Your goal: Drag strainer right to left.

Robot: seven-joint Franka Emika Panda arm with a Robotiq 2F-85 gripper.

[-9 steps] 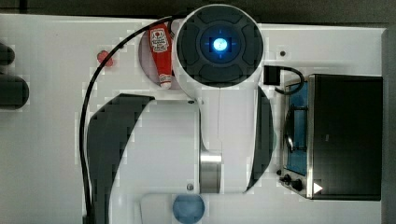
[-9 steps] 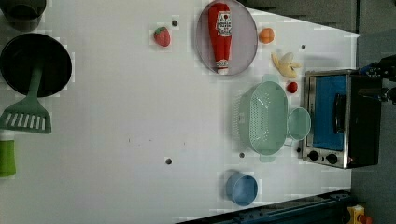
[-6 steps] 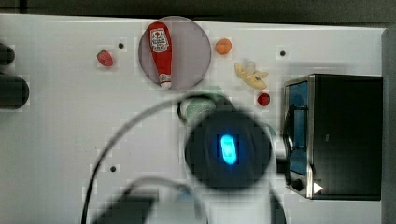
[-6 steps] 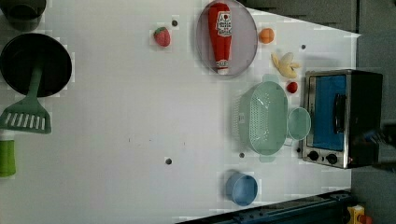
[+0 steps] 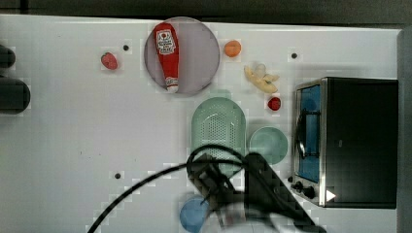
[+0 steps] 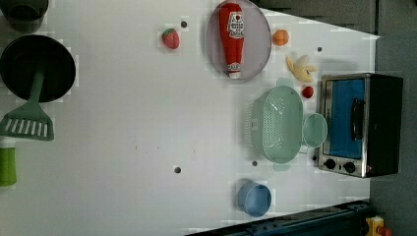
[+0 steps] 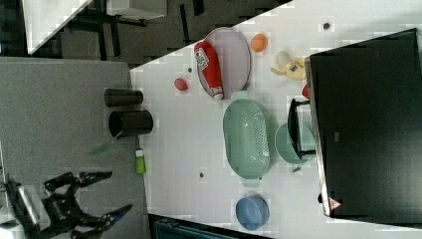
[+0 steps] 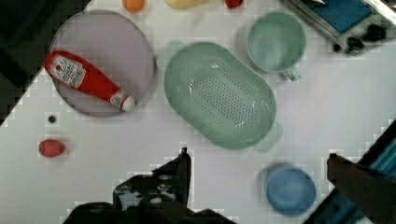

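Observation:
The strainer is a pale mint-green oblong colander. It rests on the white table between the plate and the blue bowl, also seen in the left view, the right view and the wrist view. My gripper is open and holds nothing, well above the table and short of the strainer's near tab handle. In the right view the gripper hangs at the lower left with its fingers spread. In the top view my blurred arm covers the strainer's lower end.
A mint cup stands just beside the strainer on the toaster oven side. A blue bowl sits near the table edge. A ketchup bottle lies on a plate. A black pan and spatula lie far off.
In the top view my arm has swept from the middle down to the lower edge, uncovering most of the strainer. The strainer and other objects have stayed put.

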